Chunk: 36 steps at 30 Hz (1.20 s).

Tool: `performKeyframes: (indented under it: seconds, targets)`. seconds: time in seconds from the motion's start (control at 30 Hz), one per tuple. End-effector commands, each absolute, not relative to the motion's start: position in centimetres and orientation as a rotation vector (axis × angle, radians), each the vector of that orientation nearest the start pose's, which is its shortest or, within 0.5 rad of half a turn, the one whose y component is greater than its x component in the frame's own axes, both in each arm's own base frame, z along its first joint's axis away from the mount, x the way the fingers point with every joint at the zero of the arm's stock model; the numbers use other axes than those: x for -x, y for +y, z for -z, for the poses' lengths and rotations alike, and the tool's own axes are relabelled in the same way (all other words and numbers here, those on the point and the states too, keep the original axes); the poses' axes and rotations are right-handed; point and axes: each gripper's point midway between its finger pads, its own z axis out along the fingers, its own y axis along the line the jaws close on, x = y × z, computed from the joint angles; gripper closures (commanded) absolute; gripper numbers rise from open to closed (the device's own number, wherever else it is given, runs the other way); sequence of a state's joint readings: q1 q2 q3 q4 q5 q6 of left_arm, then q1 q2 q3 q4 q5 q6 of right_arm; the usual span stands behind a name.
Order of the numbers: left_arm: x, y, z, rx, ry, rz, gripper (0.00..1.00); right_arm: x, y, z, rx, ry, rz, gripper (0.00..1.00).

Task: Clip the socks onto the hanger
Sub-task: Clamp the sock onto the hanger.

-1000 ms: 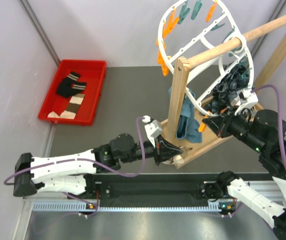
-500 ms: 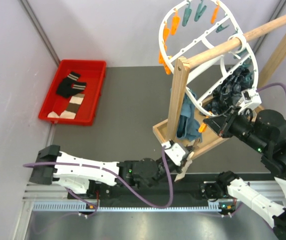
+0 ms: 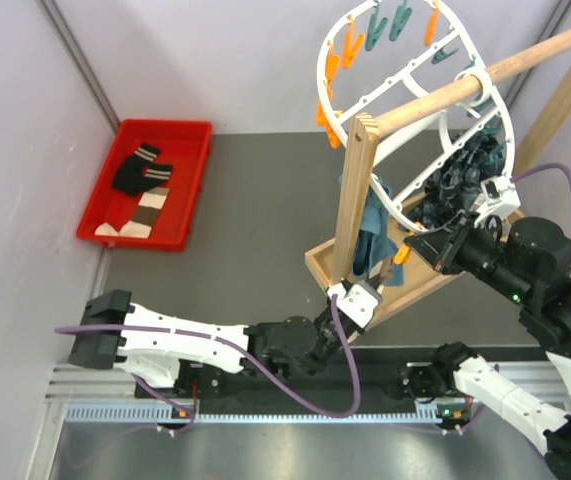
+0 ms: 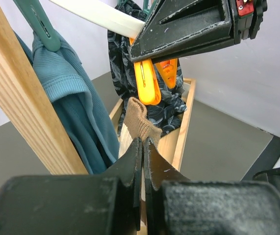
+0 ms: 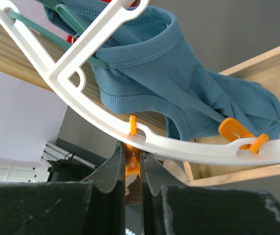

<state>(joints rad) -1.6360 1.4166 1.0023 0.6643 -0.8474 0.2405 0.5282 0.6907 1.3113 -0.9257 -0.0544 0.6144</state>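
Left gripper (image 4: 143,146) pinches ribbed tan sock (image 4: 140,121) under glossy orange peg (image 4: 146,83).

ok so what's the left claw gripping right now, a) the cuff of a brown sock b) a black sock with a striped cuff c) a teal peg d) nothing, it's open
a: in the left wrist view the left claw is shut on the ribbed cuff of the brown sock, just below the orange peg that the right claw pinches.
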Motion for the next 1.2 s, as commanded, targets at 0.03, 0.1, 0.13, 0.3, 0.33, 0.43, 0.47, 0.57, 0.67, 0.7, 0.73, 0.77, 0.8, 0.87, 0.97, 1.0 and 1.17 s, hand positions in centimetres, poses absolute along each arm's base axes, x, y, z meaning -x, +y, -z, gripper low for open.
performKeyframes:
  seconds: [0.03, 0.1, 0.13, 0.3, 0.33, 0.43, 0.47, 0.57, 0.67, 0.7, 0.73, 0.77, 0.8, 0.87, 0.97, 1.0, 1.17]
  targets:
    - [-11.2, -42.4, -36.4, -0.502, 1.274, 0.632, 1.00, -16.1, 14.5, -37.9, -0.018, 1.939, -0.895, 1.00]
    - [-11.1, -42.5, -36.2, -0.511, 1.275, 0.627, 1.00, -16.1, 14.5, -38.1, -0.022, 1.933, -0.900, 1.00]
    - [-11.1, -42.5, -36.1, -0.513, 1.276, 0.625, 1.00, -16.1, 14.5, -38.3, -0.026, 1.929, -0.905, 1.00]
    - [-11.0, -42.9, -35.8, -0.535, 1.270, 0.624, 1.00, -16.0, 14.5, -38.3, -0.033, 1.924, -0.913, 1.00]
    - [-11.0, -42.9, -35.8, -0.532, 1.271, 0.622, 1.00, -16.0, 14.5, -38.4, -0.037, 1.920, -0.918, 1.00]
    - [-11.1, -43.0, -35.4, -0.532, 1.276, 0.610, 1.00, -16.0, 14.6, -38.4, -0.038, 1.918, -0.924, 1.00]
    - [-11.1, -42.9, -35.5, -0.527, 1.274, 0.616, 1.00, -16.0, 14.6, -38.3, -0.038, 1.922, -0.922, 1.00]
    - [-11.0, -42.8, -35.8, -0.523, 1.266, 0.630, 1.00, -16.0, 14.6, -38.0, -0.040, 1.928, -0.918, 1.00]
    - [-11.0, -43.0, -36.1, -0.523, 1.259, 0.628, 1.00, -16.0, 14.7, -37.7, -0.037, 1.936, -0.922, 1.00]
    - [-11.0, -43.1, -36.2, -0.523, 1.255, 0.631, 1.00, -16.0, 14.8, -37.6, -0.037, 1.940, -0.925, 1.00]
    - [-10.9, -43.2, -36.4, -0.524, 1.250, 0.639, 1.00, -16.0, 14.8, -37.5, -0.037, 1.944, -0.926, 1.00]
    - [-10.9, -43.3, -36.4, -0.528, 1.250, 0.638, 1.00, -16.0, 14.9, -37.5, -0.037, 1.943, -0.930, 1.00]
    - [-10.9, -43.4, -36.4, -0.528, 1.249, 0.636, 1.00, -16.0, 14.8, -37.5, -0.039, 1.941, -0.931, 1.00]
    - [-10.8, -43.7, -36.3, -0.535, 1.247, 0.634, 1.00, -16.0, 14.9, -37.5, -0.038, 1.942, -0.934, 1.00]
    - [-10.8, -43.7, -36.5, -0.528, 1.243, 0.638, 1.00, -15.9, 14.9, -37.4, -0.036, 1.942, -0.935, 1.00]
    - [-10.8, -43.8, -36.5, -0.528, 1.241, 0.636, 1.00, -15.9, 14.9, -37.3, -0.036, 1.945, -0.933, 1.00]
    - [-10.9, -43.9, -37.0, -0.516, 1.230, 0.632, 1.00, -15.8, 14.9, -36.8, -0.037, 1.953, -0.936, 1.00]
